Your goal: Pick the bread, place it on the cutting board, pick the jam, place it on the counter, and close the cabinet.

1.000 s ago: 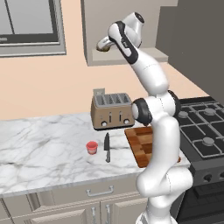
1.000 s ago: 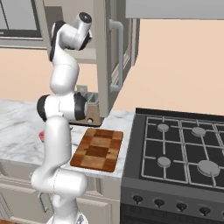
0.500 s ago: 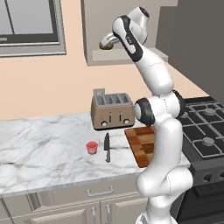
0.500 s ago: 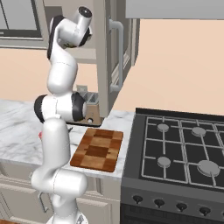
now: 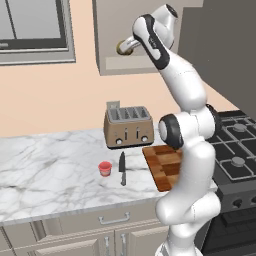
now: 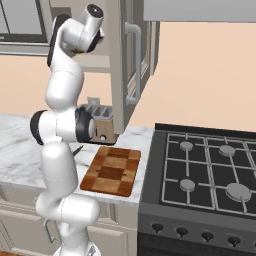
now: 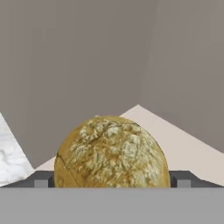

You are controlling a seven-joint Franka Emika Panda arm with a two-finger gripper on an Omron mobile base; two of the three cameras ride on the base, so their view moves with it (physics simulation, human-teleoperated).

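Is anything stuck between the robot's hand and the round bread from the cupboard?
No. In the hand view the bread sits right between the closed fingers, with nothing visible in front of it.

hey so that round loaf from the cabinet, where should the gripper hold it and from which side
Keep hold of the bread across its widest middle, as the hand view looks now. The loaf is round and lumpy with no handle, so opposite flanks are probably the steadiest hold. The gripper is closed, one fingertip at each side of the loaf.
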